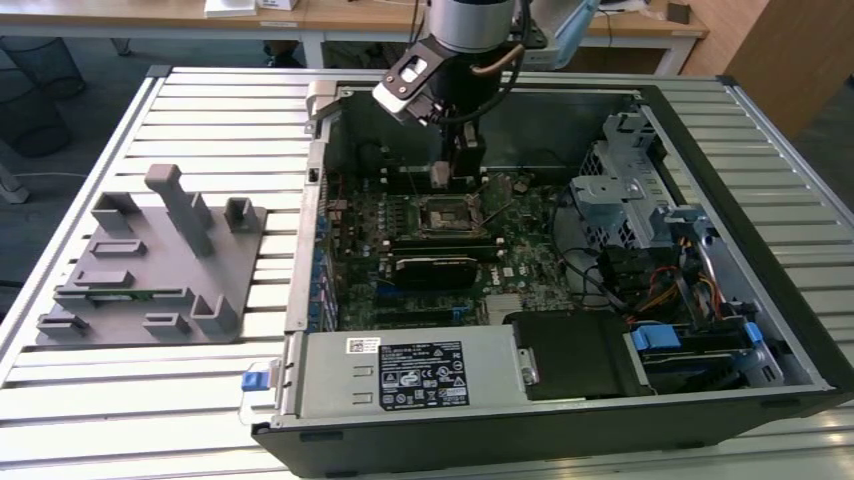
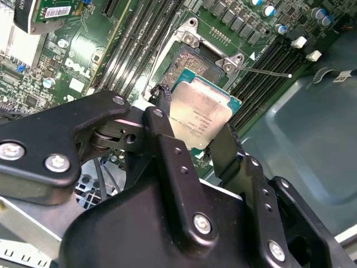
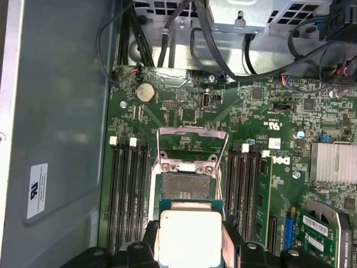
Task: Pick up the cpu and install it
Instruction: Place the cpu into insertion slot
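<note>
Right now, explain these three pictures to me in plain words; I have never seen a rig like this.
The exterior view looks down at a slatted metal table from a camera off the machine. The machine is a robot arm reaching into an open desktop computer case. Beside the case, at the exterior view's left, lies a grey plastic fixture. The two wrist views come from cameras riding on the arm, looking past its black jaws at the green motherboard. The jaws are shut on the cpu, a small square chip with a silvery top. It is held close to the open cpu socket, not yet seated in it.
</note>
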`<action>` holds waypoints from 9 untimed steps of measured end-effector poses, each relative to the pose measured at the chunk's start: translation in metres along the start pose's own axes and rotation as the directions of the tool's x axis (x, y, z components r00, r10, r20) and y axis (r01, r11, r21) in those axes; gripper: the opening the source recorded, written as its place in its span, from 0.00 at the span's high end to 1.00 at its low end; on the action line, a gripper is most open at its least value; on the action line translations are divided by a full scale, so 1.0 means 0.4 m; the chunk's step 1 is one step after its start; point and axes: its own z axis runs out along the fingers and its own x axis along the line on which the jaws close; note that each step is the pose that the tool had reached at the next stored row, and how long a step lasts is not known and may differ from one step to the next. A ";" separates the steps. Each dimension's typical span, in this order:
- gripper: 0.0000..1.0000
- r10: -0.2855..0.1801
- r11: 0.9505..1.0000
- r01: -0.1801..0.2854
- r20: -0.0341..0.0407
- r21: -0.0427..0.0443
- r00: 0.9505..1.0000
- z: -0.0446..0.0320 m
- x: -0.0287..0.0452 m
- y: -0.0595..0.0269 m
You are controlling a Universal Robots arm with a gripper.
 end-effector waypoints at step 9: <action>0.47 0.015 1.000 -0.015 0.000 0.000 1.000 0.036 0.002 0.004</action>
